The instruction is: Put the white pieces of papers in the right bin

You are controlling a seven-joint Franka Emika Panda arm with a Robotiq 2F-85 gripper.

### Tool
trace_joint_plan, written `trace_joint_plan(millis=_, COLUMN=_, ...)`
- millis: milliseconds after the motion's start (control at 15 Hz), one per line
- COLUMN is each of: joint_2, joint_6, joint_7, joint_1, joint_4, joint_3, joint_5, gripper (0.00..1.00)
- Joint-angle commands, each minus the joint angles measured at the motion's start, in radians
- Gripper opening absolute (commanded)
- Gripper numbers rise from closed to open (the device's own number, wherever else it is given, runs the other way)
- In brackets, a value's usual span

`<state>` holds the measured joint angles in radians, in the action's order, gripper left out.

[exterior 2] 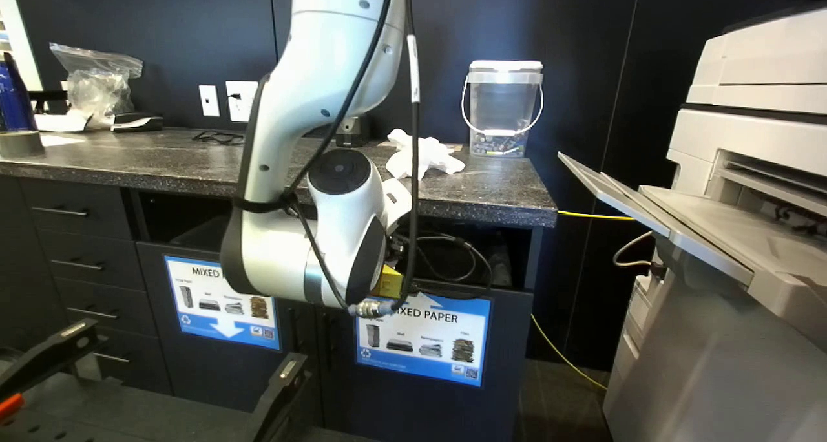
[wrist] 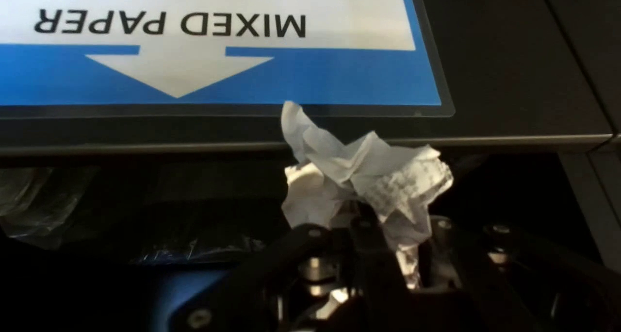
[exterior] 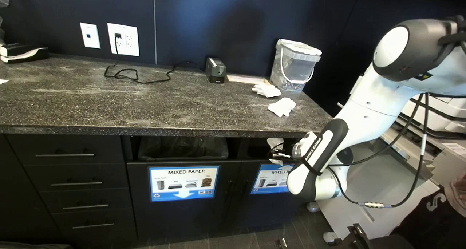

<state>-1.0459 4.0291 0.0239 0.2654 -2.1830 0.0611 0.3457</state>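
A crumpled white paper (wrist: 366, 169), all sharp folds and ragged points, is pinched in the tool (wrist: 403, 223), whose black jointed fingers are drawn close together on its base. Its loose end juts out beyond the fingertips, at the rectangular slot (wrist: 184, 201) of the right bin (exterior 2: 446, 406); how far in it reaches, I cannot tell. That bin has a smooth, dark cabinet front and a laminated blue-and-white MIXED PAPER sign (exterior 2: 423, 338) (its arrow points up, toward the slot). The wrist view brings out thin, glossy plastic film (wrist: 43, 201) inside that slot and shows the sign inverted.

In an exterior view a ragged white paper (exterior: 267, 90) and a flatter white paper (exterior: 282, 107) lie just apart on the speckled, stone-like table (exterior: 164, 103), higher than the tool and near a clear plastic bucket (exterior: 293, 67) with a white lid. In an exterior view their outlines merge behind a black cable (exterior 2: 415, 125), and the white robot arm (exterior 2: 336, 61) largely hides the tool; small mixed pieces (exterior 2: 497, 146) show at the bucket's bottom. A boxy black pencil sharpener (exterior: 216, 70) stands near the papers, its back toward the smooth dark wall (exterior: 189, 23).
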Motion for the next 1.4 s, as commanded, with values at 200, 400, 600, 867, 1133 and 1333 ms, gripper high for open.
trace_joint_plan(millis=200, joint_2=-0.195, joint_6=0.089, joint_7=-0.049, joint_1=0.013, joint_4=0.266, joint_3=-0.001, joint_5=0.1, gripper=0.08)
trace_joint_plan(millis=400, joint_2=-0.223, joint_6=0.098, joint_7=-0.059, joint_1=0.004, joint_4=0.316, joint_3=-0.005, joint_5=0.09, gripper=0.08)
trace_joint_plan(millis=600, joint_2=-0.241, joint_6=0.106, joint_7=-0.06, joint_1=-0.006, joint_4=0.367, joint_3=-0.009, joint_5=0.082, gripper=0.08)
trace_joint_plan(millis=867, joint_2=-0.284, joint_6=0.099, joint_7=-0.083, joint_1=-0.022, joint_4=0.467, joint_3=-0.011, joint_5=0.074, gripper=0.08)
trace_joint_plan(millis=1133, joint_2=-0.304, joint_6=0.05, joint_7=-0.091, joint_1=-0.041, joint_4=0.489, joint_3=-0.024, joint_5=0.042, gripper=0.07)
trace_joint_plan(millis=1333, joint_2=-0.315, joint_6=0.031, joint_7=-0.087, joint_1=-0.043, joint_4=0.495, joint_3=-0.028, joint_5=0.026, gripper=0.07)
